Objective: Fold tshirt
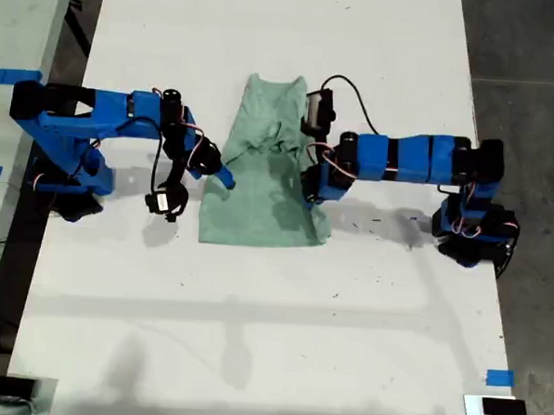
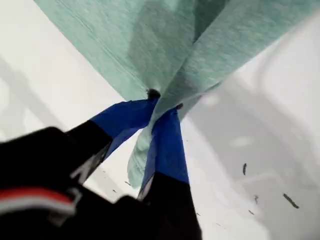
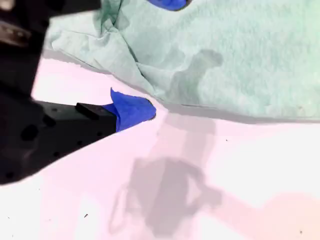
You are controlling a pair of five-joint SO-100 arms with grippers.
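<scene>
So our first pincer [image 2: 162, 102] is pinched shut on a bunched edge of the tshirt [image 1: 259, 202]. It lies mid-tabletop [image 1: 253, 318], long axis top-to-bottom in the exterior view. Our second pincer [image 3: 132, 107] sits at the opposite edge; we can't tell its opening.

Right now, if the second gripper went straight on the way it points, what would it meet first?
My second gripper would likely meet the tshirt first: its edge lies just ahead of the blue fingertip, though depth is unclear.

Pale mint tshirt [image 1: 265, 170], partly folded, rumpled, mid-table, one edge lifted.
</scene>
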